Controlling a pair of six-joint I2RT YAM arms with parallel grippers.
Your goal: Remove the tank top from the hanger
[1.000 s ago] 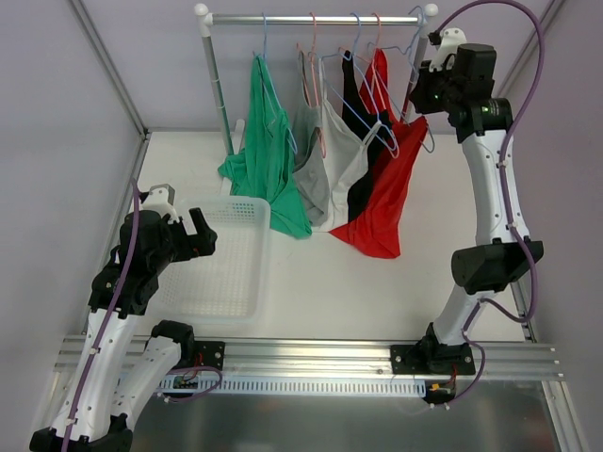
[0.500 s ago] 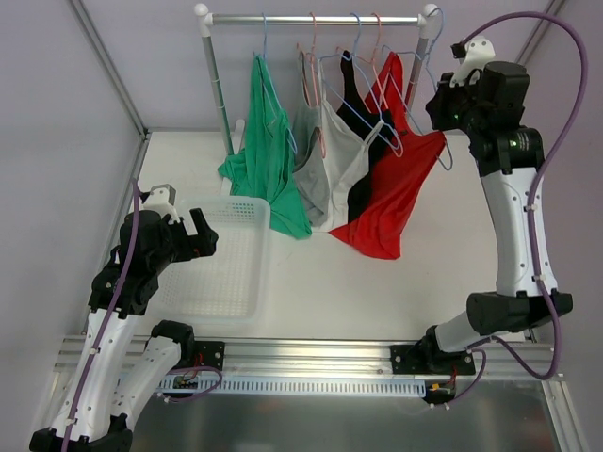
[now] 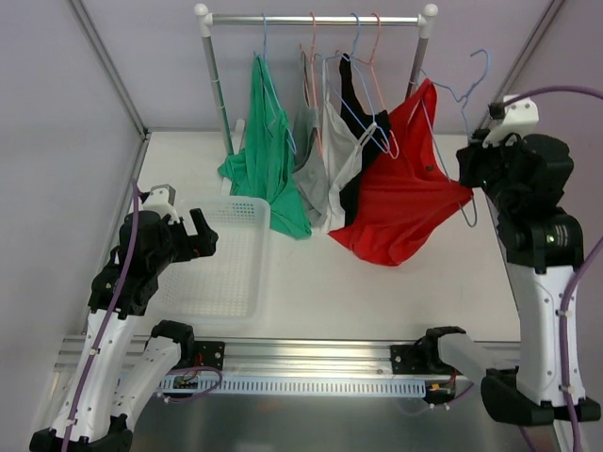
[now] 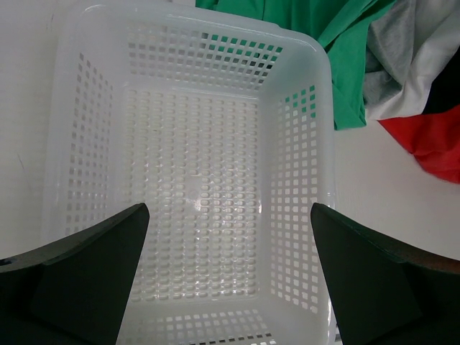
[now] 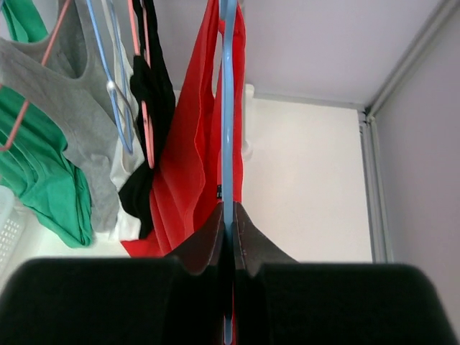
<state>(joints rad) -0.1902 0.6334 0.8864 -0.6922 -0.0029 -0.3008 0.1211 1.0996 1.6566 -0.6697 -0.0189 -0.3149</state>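
R end effector (image 5: 228, 214) clamped on blue hanger (image 5: 228, 108), hook up, red tank top (image 3: 396, 198) hanging long-axis down-left toward bench (image 3: 311, 282); L end effector (image 4: 230, 266) wide over basket (image 4: 298, 180).

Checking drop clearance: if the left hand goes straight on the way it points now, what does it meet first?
The white basket, probably its mesh floor. The open left hand points down into it and nothing shows in between. How far off the floor lies is unclear.
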